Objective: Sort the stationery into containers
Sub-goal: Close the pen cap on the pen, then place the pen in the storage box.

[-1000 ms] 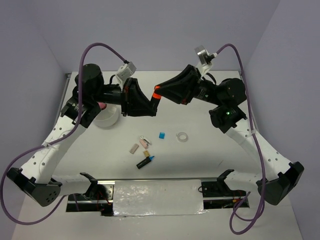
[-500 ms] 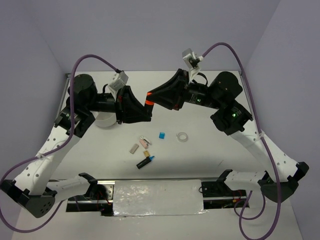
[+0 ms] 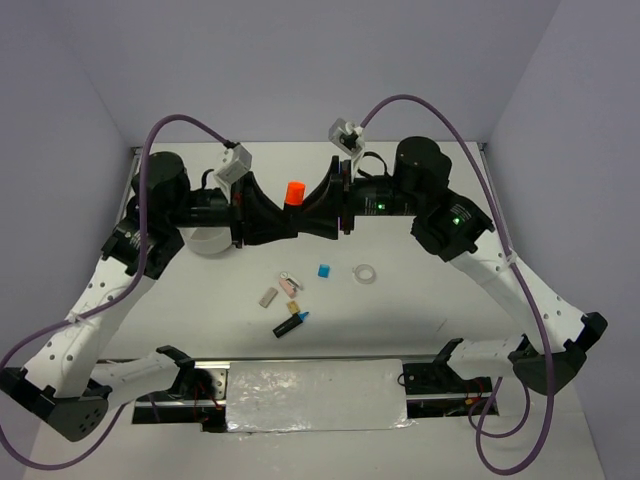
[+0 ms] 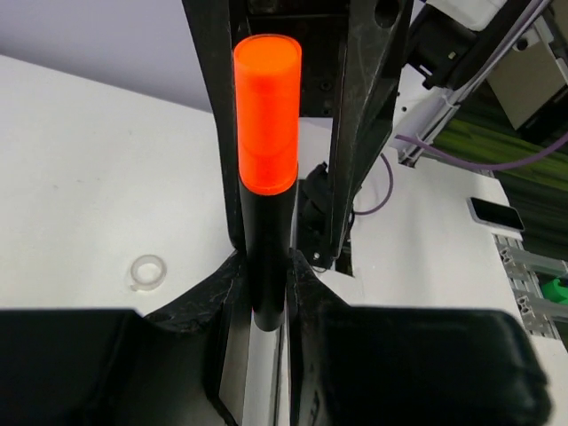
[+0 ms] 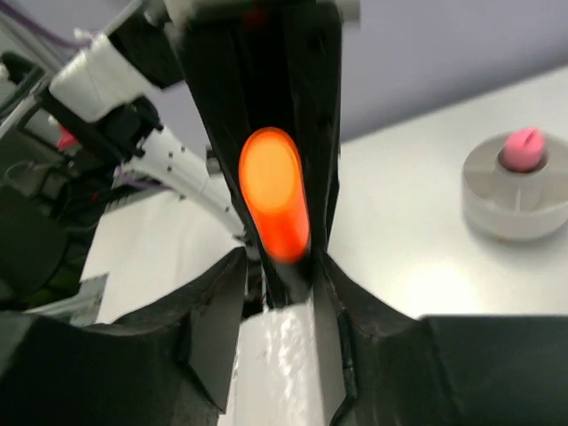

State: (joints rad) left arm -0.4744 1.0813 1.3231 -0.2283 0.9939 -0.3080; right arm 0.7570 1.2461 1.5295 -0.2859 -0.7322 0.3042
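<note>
Two grippers: left gripper (image 4: 264, 297) and right gripper (image 5: 280, 288) were together a second ago and still meet at upper centre.
Orange-capped marker (image 3: 295, 192): upright in mid-air, and both grippers look clenched on its barrel.
Meaning: a handover to the left arm looks underway.
White bowl (image 3: 205, 243): left of centre, pink tube (image 5: 524, 149) inside.

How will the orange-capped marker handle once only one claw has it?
Likely stiff and light: the orange-capped marker stands straight between left claw and right claw. Its smooth round barrel may slip or swivel in a pinch, and would probably roll if dropped.
</note>
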